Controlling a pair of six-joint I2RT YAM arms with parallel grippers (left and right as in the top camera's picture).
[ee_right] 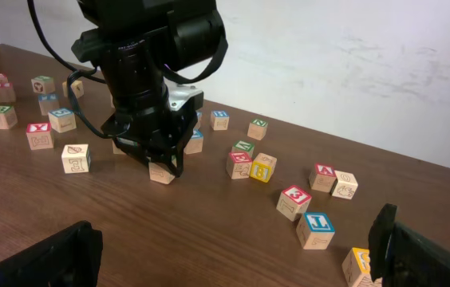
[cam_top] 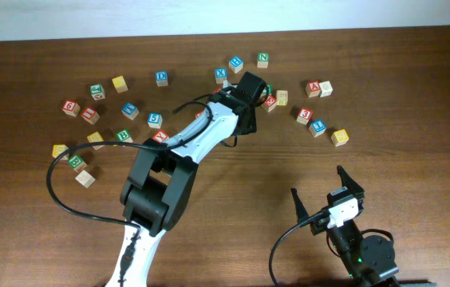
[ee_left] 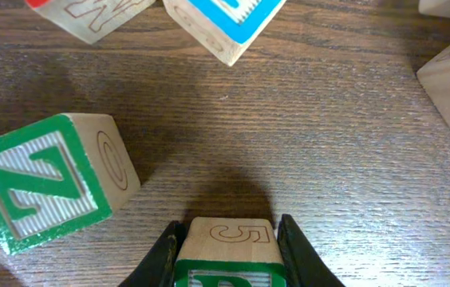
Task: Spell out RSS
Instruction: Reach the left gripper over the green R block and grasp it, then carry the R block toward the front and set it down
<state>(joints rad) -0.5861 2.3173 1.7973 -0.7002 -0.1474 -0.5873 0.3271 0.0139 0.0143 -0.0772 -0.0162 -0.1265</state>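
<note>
Dark wood-grain bench (cam_top: 416, 72) with a pale wall behind it; small wooden letter cubes lie scattered across the far half.

Left side: a loose group of cubes, among them a yellow-faced wooden cube (cam_top: 120, 83) (letter too small to read).

Centre: the black and white left arm (cam_top: 185, 151) reaches in from the near edge to the middle of the scatter. The left gripper (ee_left: 229, 227) is pinching a pale wooden cube with a green-bordered face (ee_right: 161, 173), one dark finger pressed to each side. The green letter on that face is cut off by the frame edge in the left wrist view; a "5" is engraved on the adjoining side. The right wrist view shows this cube tilted, low at the bench (contact cannot be confirmed). Just left of it in the left wrist view stands a green-framed wooden cube showing an N or Z (ee_left: 41, 183), apart from the held one.

Right side: another yellow-faced cube (cam_top: 339, 137) at the edge of the scatter, letter unreadable. The right gripper (cam_top: 325, 193) sits at the near right, spread wide and holding nothing, well apart from every cube.
</note>
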